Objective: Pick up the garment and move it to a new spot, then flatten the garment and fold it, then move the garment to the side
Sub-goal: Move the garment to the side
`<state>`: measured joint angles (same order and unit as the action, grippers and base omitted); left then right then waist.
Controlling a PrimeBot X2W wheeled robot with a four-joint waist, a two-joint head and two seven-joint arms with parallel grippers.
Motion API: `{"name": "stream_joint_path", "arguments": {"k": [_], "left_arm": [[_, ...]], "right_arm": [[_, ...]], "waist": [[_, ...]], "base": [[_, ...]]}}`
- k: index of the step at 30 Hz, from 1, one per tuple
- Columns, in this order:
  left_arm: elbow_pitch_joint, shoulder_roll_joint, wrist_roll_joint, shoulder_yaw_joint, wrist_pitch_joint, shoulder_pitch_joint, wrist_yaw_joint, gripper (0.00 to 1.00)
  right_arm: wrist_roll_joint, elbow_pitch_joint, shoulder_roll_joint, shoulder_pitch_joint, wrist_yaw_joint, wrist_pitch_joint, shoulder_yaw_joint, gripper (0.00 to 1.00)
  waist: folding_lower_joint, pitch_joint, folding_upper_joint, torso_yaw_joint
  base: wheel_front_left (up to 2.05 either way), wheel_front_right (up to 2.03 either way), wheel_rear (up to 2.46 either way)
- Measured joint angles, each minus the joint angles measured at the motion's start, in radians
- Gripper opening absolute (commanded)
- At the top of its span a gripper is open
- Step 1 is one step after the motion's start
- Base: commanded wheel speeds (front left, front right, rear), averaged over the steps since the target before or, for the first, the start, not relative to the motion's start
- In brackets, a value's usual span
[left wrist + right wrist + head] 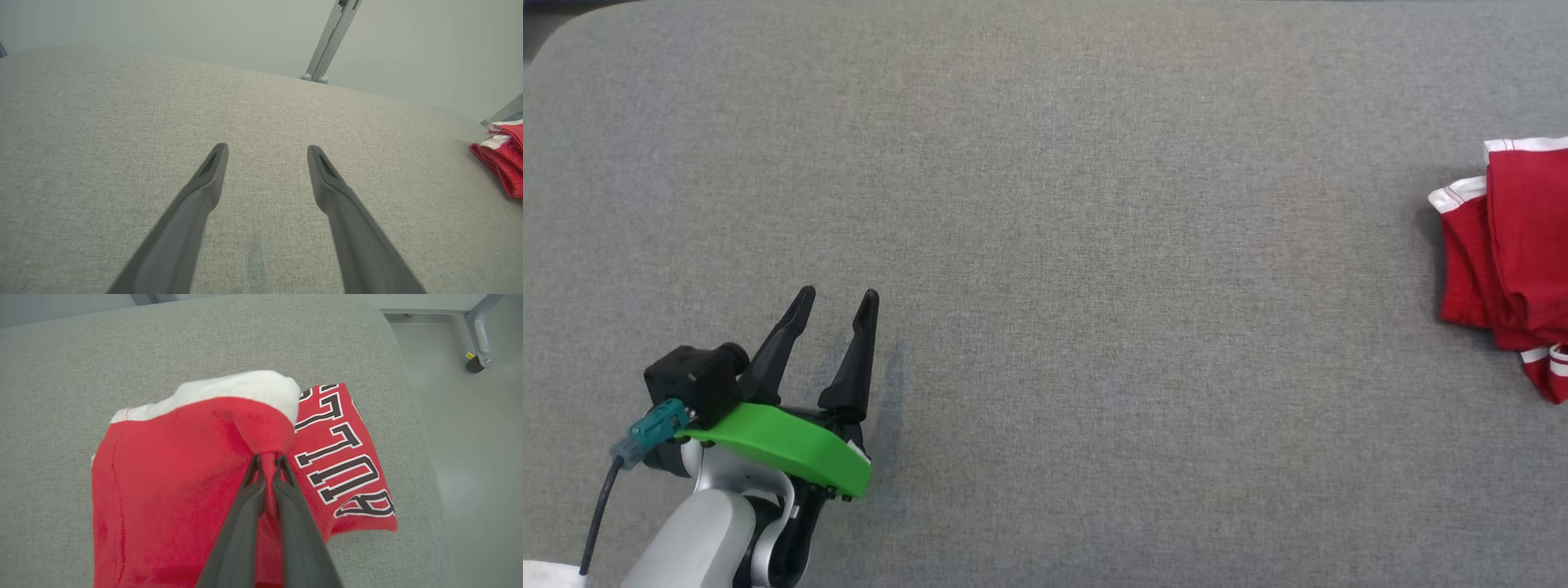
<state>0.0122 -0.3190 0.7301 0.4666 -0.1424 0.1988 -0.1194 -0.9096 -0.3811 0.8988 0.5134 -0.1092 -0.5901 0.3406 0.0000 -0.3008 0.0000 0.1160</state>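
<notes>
Red garment [163,486] tight in right hand [267,458]

The left jaws are 2 long, black, tapering blades with rounded tips, each tip with a narrow slot-like recess on its inner face, set on a bright green curved plate [784,445] with small dark screws at its edge. Beside the plate sits a boxy black camera [694,380] with a teal connector [658,420] and a thin black cable [598,514], on a smooth pale grey forearm [698,539]. The right jaws are the same dark, slim, tapering pair.
</notes>
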Motion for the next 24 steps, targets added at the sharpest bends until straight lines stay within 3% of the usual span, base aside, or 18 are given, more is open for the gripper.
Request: {"name": "stream_joint_path", "arguments": {"k": [3,8,11,13,24], "left_arm": [[0.009,0.006,-0.004,0.001,0.002,0.023,0.000,1.00],[0.022,0.014,-0.013,0.002,0.005,0.057,0.000,1.00],[0.021,0.014,-0.018,-0.003,0.001,0.072,0.000,1.00],[0.014,0.014,-0.023,-0.007,-0.004,0.079,0.000,1.00],[-0.035,0.015,-0.024,-0.033,-0.039,0.082,0.000,1.00]], "right_arm": [[0.036,0.008,0.011,0.018,-0.007,0.010,0.007,0.07],[0.094,0.009,0.022,0.035,-0.007,0.030,0.022,0.08],[0.111,-0.006,0.013,0.042,-0.007,0.054,0.022,0.40],[0.126,-0.021,0.003,0.043,-0.007,0.064,0.028,1.00],[0.235,-0.067,-0.026,0.043,-0.015,0.199,0.040,1.00]], "waist": [[0.0000,-0.030,0.0000,0.009],[0.0001,-0.079,0.0000,0.021],[0.0001,-0.103,0.0000,0.025],[0.0002,-0.113,0.0000,0.024],[0.0001,-0.079,0.0000,-0.009]], "base": [[0.00,0.00,0.00],[0.00,0.00,0.00],[0.00,0.00,0.00],[0.00,0.00,0.00],[0.00,0.00,0.00]]}}
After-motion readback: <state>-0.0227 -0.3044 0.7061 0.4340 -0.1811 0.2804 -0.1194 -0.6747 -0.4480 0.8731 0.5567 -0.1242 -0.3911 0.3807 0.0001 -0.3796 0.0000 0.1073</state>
